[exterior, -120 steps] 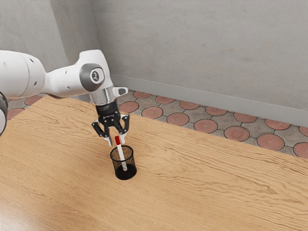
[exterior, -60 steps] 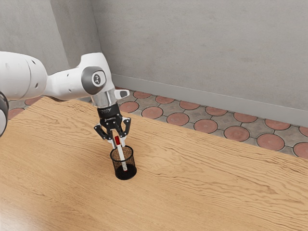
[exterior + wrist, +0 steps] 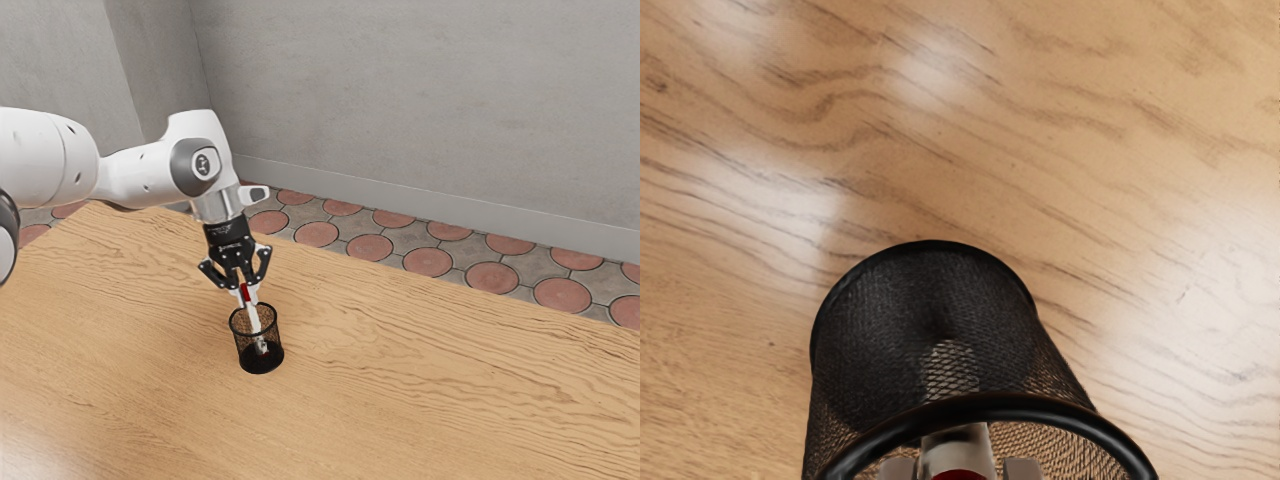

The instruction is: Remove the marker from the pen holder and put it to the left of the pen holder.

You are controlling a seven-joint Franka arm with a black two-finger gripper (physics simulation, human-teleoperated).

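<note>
My gripper is right above the pen holder in the exterior view, its fingers closed on the marker from two sides near the red cap. The marker's white body leans inside the black mesh pen holder, its lower end still down in it. In the wrist view the gripper's tips stand on both sides of the marker, at the near rim of the pen holder. The holder stands upright on the table.
The wooden table stretches around the pen holder on every side. Beyond its far edge lie the tiled floor and a grey wall.
My hand has come down slightly and toward the exterior view's right, over the marker. The fingers have drawn together onto it, and the marker has shifted slightly; the pen holder has stayed put.
</note>
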